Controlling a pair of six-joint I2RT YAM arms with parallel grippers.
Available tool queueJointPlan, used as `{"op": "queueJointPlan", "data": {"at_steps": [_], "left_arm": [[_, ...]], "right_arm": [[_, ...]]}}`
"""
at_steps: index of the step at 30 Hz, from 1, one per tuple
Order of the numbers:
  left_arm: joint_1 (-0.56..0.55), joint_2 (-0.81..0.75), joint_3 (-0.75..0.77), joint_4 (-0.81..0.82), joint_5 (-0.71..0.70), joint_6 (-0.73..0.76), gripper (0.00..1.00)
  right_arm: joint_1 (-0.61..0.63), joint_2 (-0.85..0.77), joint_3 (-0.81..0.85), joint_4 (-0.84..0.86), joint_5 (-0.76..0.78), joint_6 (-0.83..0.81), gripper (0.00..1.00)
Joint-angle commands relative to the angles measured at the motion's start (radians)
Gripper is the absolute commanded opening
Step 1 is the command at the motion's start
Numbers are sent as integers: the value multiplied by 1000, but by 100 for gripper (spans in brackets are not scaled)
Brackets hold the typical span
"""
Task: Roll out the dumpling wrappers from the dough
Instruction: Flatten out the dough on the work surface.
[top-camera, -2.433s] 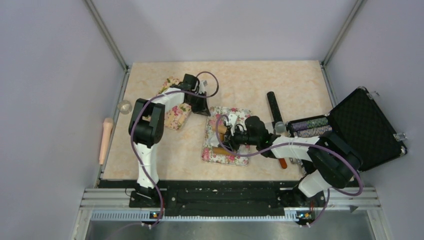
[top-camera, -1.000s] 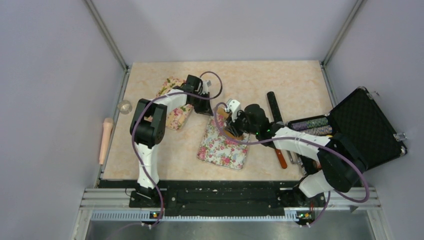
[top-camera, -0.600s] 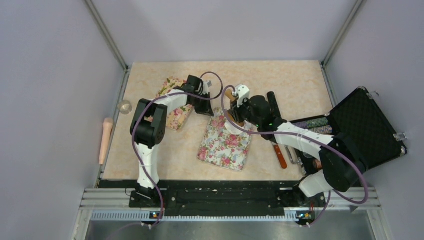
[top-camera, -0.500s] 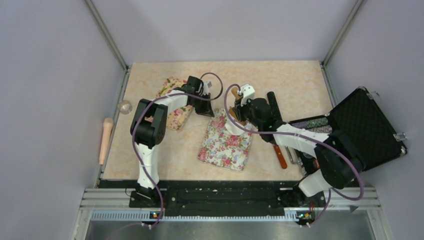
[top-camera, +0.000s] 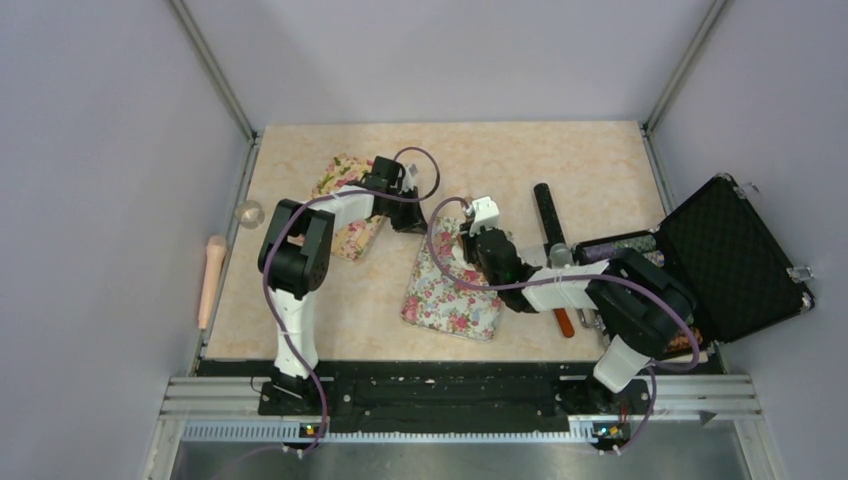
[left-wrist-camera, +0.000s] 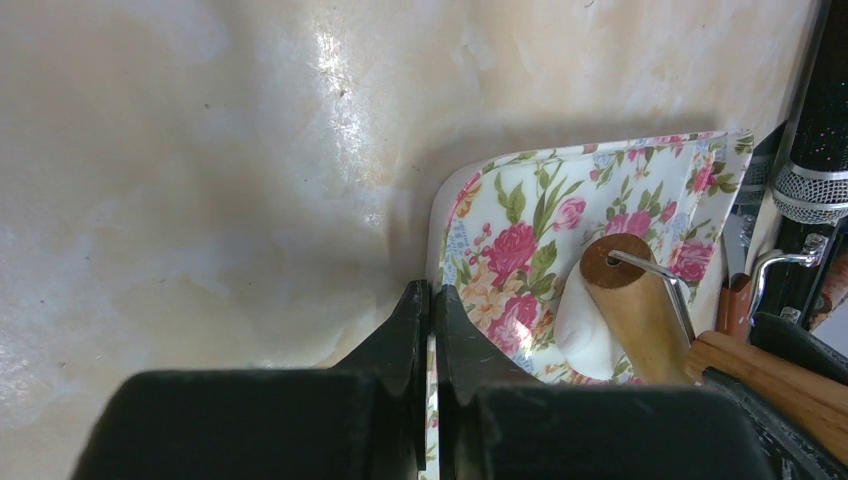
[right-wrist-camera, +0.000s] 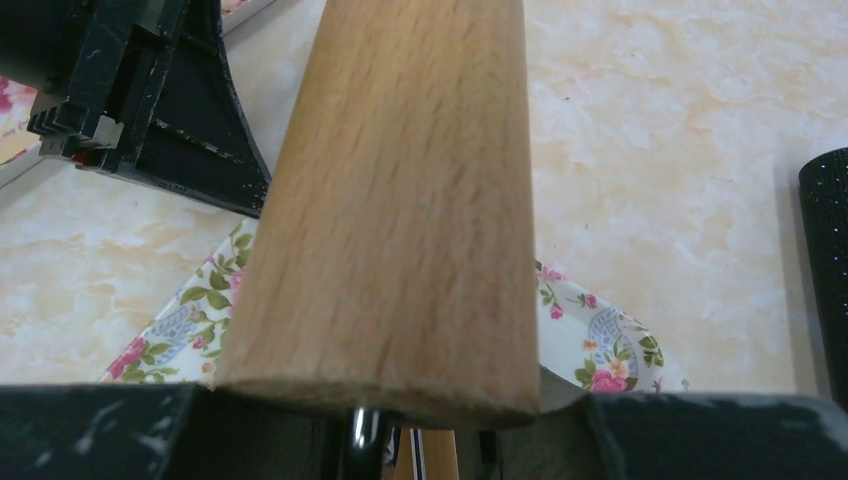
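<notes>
My left gripper (left-wrist-camera: 432, 290) is shut on the rim of the floral tray (left-wrist-camera: 520, 215), at its far left corner (top-camera: 412, 222). My right gripper (right-wrist-camera: 410, 432) is shut on the handle of a wooden roller (right-wrist-camera: 400, 200), and it hovers over the far end of that tray (top-camera: 455, 295). In the left wrist view the roller's (left-wrist-camera: 640, 315) round end faces me with a wire yoke in it. A white piece of dough (left-wrist-camera: 582, 328) lies on the tray beneath the roller. No flat dumpling wrappers show.
A second floral tray (top-camera: 345, 205) lies behind the left arm. A black cylinder (top-camera: 548, 212), a brown-handled knife (top-camera: 564, 322) and an open black case (top-camera: 735, 255) holding glittery rolls (top-camera: 620, 250) stand on the right. A wooden pin (top-camera: 212, 278) lies beyond the table's left edge.
The right gripper swung the roller up toward the back of the table, then brought it down over the tray's far end. The tray turned slightly. The left gripper kept its hold.
</notes>
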Motion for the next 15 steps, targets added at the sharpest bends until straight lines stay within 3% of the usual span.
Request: {"op": "queueJointPlan", "data": {"at_steps": [1, 11, 15], "left_arm": [[-4, 8, -39, 13, -80, -53, 0], [32, 0, -48, 23, -57, -62, 0], [42, 0, -50, 25, -50, -67, 0]], "right_arm": [[37, 43, 22, -6, 65, 45, 0], [52, 129, 32, -191, 7, 193, 0], [63, 165, 26, -184, -6, 204, 0]]}}
